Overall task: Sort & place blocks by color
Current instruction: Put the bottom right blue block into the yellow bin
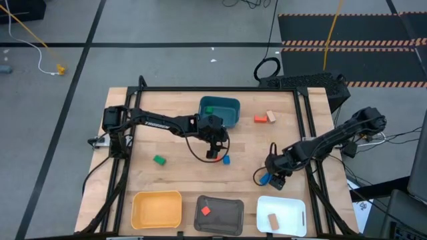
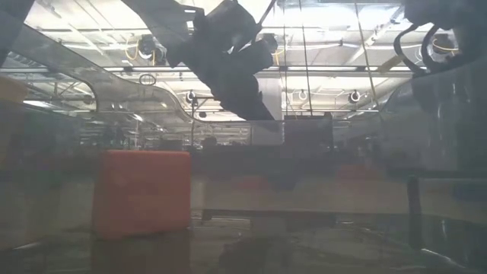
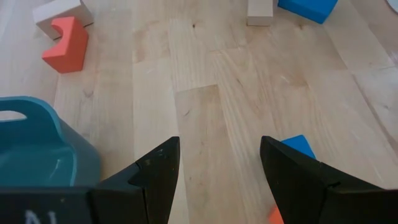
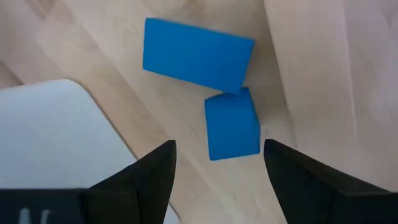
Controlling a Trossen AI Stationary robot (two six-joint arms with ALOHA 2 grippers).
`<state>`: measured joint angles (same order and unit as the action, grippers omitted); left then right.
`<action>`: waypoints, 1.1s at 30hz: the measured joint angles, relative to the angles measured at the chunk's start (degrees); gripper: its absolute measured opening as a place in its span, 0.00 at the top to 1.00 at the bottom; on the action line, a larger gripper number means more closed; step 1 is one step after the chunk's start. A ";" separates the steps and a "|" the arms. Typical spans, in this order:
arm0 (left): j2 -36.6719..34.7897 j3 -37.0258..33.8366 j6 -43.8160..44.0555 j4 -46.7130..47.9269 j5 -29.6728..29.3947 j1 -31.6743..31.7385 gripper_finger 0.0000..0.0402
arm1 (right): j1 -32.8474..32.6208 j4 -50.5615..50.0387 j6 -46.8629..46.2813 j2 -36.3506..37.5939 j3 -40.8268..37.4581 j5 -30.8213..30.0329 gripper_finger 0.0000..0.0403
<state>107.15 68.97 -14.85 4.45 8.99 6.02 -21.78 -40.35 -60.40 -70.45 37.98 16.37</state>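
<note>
On the tabletop (image 1: 187,175), the left gripper (image 1: 213,152) hangs near the centre, just at six o'clock from the teal tray (image 1: 220,110), its fingers partly spread with nothing between them. A small blue block (image 1: 226,160) lies right beside it at four o'clock, and a green block (image 1: 159,159) sits farther off at nine o'clock. The right gripper (image 4: 217,165) is likewise part open and empty, poised over two blue blocks (image 4: 231,127) that touch at a corner, at twelve o'clock from the white tray (image 1: 281,215). That tray holds a tan block (image 1: 273,221); the grey tray (image 1: 219,215) holds a red block (image 1: 205,210). The yellow tray (image 1: 157,209) looks empty. Near the far edge, what seem to be a red piece (image 1: 260,119) and a tan piece (image 1: 271,117) lie together.
</note>
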 joint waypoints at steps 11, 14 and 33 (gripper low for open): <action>0.00 -0.01 -0.07 0.06 0.02 -1.67 0.44 | -1.52 3.45 4.02 -3.97 0.00 -4.06 0.42; 0.00 -0.02 -0.07 0.07 0.02 -2.01 0.44 | -2.45 3.44 4.87 -5.20 0.00 -4.18 0.42; 0.00 -0.01 -0.42 0.01 0.04 -2.31 0.44 | -3.47 1.10 15.84 -8.95 0.11 -8.39 0.71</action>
<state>107.15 68.96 -15.27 4.46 9.04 3.70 -25.26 -39.25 -44.57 -79.40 38.09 7.98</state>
